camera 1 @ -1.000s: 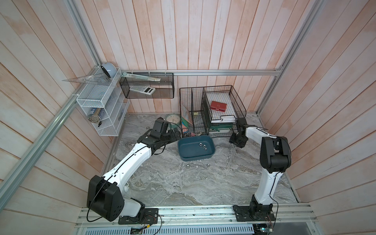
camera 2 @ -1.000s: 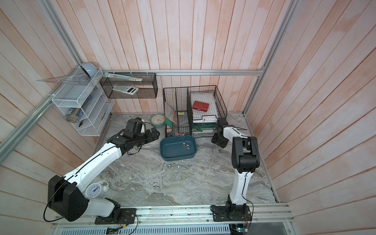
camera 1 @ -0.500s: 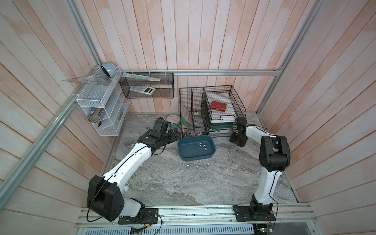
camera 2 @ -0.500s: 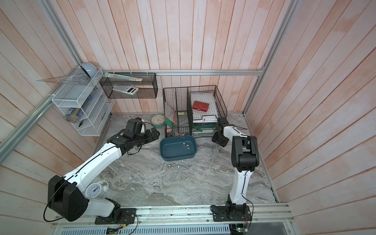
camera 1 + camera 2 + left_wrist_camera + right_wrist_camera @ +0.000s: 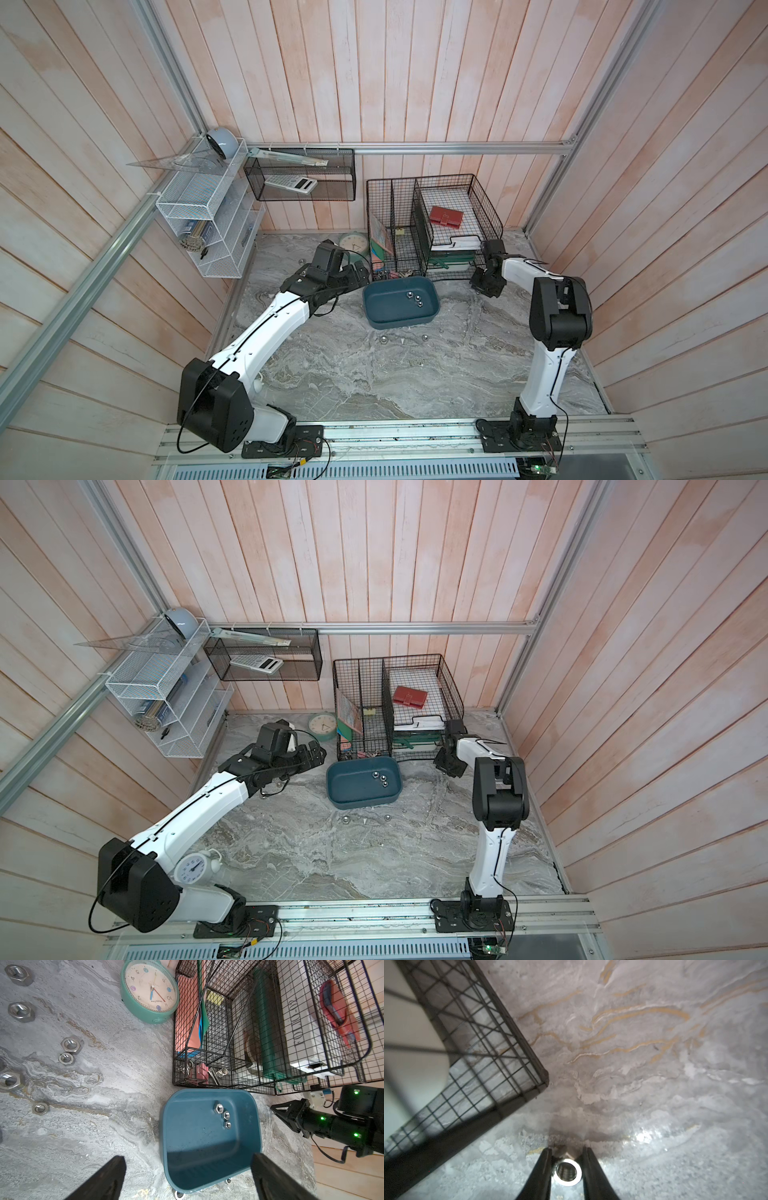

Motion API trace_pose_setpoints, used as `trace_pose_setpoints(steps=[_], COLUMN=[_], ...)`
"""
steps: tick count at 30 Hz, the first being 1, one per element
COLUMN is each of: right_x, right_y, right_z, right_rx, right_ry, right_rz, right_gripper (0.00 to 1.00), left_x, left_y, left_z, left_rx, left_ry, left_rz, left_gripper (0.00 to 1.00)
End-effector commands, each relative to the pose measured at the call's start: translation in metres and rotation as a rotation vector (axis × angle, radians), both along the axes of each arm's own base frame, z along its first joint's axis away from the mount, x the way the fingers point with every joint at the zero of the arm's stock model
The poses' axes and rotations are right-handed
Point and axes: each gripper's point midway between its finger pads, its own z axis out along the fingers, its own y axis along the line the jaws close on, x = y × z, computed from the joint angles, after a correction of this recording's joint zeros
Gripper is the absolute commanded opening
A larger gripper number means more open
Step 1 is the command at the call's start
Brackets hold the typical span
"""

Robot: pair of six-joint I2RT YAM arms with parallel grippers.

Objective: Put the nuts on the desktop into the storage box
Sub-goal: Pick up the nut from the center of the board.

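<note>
Grey marble bench [image 5: 374,374] carries everything: we pinch one nut [image 5: 567,1172] down on it with our right claw [image 5: 566,1150], that arm folded low beside the wire organiser [image 5: 483,1047], probably ready to lift. Our left claw [image 5: 188,1160] hangs wide open at the storage box [image 5: 197,1140] end, seemingly waiting; three nuts [image 5: 223,1114] sit inside, other nuts [image 5: 70,1044] lie scattered.
</note>
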Motion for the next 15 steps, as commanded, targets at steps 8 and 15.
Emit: trace_pose_setpoints(steps=[8, 15], right_x=[-0.033, -0.051], right_y=[0.009, 0.034], right_z=[0.012, 0.047], right_rx=[-0.002, -0.034], right_ry=[0.029, -0.012], right_rz=[0.039, 0.122], right_gripper=[0.22, 0.22], left_x=[-0.004, -0.013], left_y=[0.005, 0.008], left_z=[0.004, 0.003], left_rx=[-0.004, -0.01], left_ry=[-0.009, -0.002], left_rz=[0.016, 0.016], left_gripper=[1.0, 1.0])
